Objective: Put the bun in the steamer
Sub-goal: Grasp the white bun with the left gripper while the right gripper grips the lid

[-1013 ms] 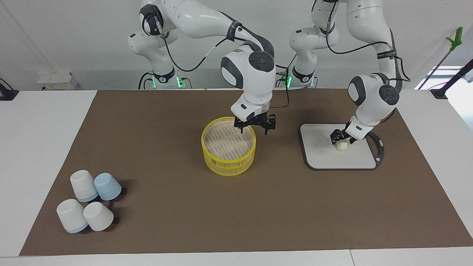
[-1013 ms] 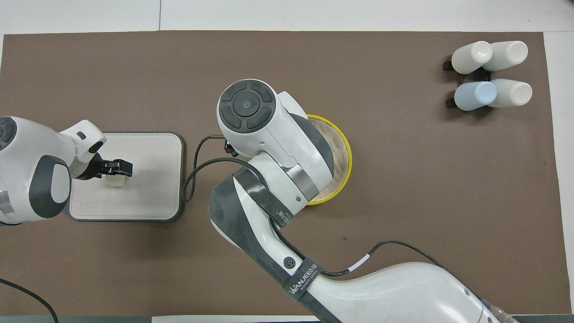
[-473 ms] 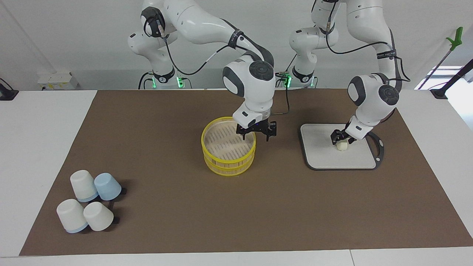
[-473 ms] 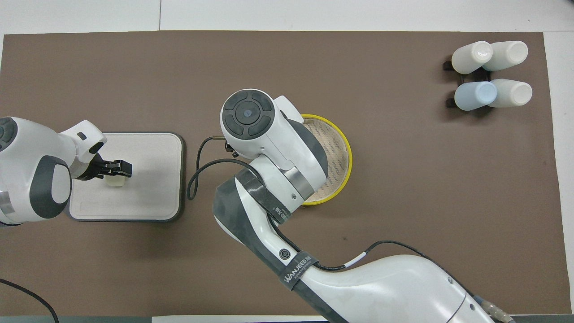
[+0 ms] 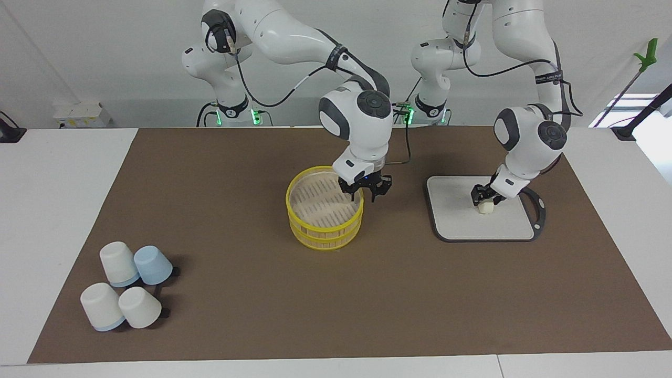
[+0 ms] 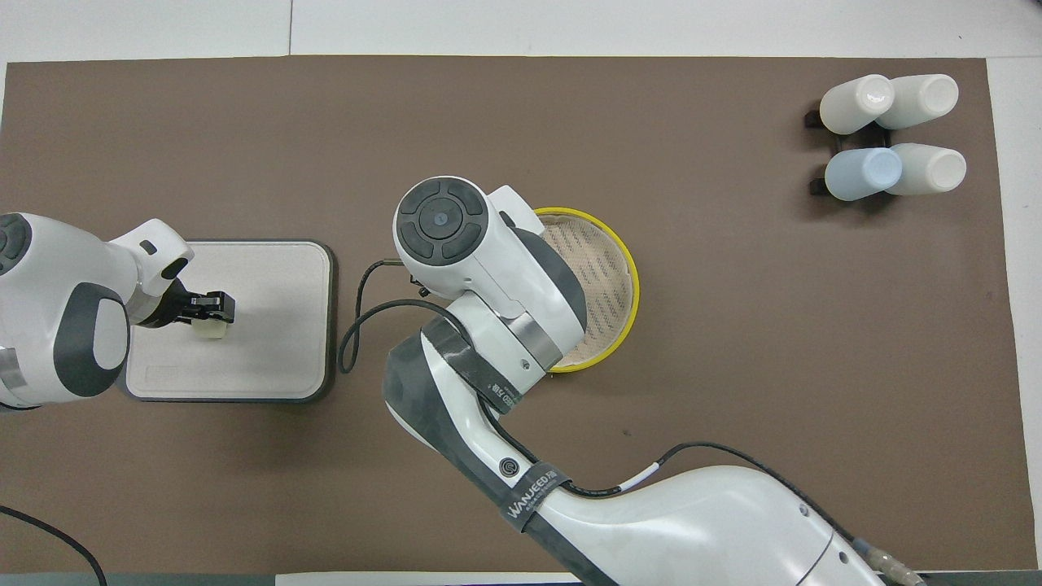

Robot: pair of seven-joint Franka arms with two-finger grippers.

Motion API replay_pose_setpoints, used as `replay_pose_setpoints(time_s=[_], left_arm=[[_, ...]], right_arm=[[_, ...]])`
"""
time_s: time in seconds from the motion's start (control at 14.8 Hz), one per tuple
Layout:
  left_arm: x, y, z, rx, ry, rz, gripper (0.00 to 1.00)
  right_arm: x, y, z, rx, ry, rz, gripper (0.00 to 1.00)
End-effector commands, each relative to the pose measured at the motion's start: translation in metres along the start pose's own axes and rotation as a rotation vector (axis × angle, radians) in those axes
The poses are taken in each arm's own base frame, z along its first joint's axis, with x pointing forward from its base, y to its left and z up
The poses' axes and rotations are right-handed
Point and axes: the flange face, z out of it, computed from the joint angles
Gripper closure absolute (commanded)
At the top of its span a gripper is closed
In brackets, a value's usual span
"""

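The bun [image 5: 486, 208] is a small cream lump on the grey cutting board [image 5: 455, 216] toward the left arm's end of the table. My left gripper [image 5: 483, 197] is down on the bun and closing around its top; the bun rests on the board. In the overhead view the bun [image 6: 214, 329] shows just under the left gripper [image 6: 208, 308]. The yellow-rimmed steamer [image 5: 295, 219] stands mid-table and holds nothing. My right gripper [image 5: 364, 193] is open, its fingers astride the steamer's rim on the side toward the cutting board. In the overhead view the right arm hides part of the steamer [image 6: 630, 273].
Several white and pale-blue cups [image 5: 128, 286] lie farther from the robots toward the right arm's end of the table; they also show in the overhead view [image 6: 891, 134]. A brown mat [image 5: 236, 294] covers the table. The cutting board [image 6: 277, 325] has a black rim.
My right gripper has come down onto the steamer's rim and its arm has shifted a little. My left gripper has narrowed on the bun. The bun and the steamer have not moved.
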Motion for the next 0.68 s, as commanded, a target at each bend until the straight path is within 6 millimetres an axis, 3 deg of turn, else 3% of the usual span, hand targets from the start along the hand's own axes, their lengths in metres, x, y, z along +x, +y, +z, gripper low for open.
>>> replay_pose_setpoints(time_s=[0.0, 0.34, 0.61], left_arm=[[-0.002, -0.001, 0.002, 0.017, 0.012, -0.001, 0.53], [0.008, -0.002, -0.007, 0.017, 0.018, -0.003, 0.59], [0.022, 0.001, -0.039, 0.016, 0.000, -0.012, 0.59]], right_arm=[[-0.011, -0.002, 0.006, -0.013, 0.002, 0.002, 1.00], [-0.005, 0.006, -0.008, -0.048, -0.019, -0.021, 1.00], [0.011, 0.016, -0.043, -0.006, 0.006, -0.018, 1.00]])
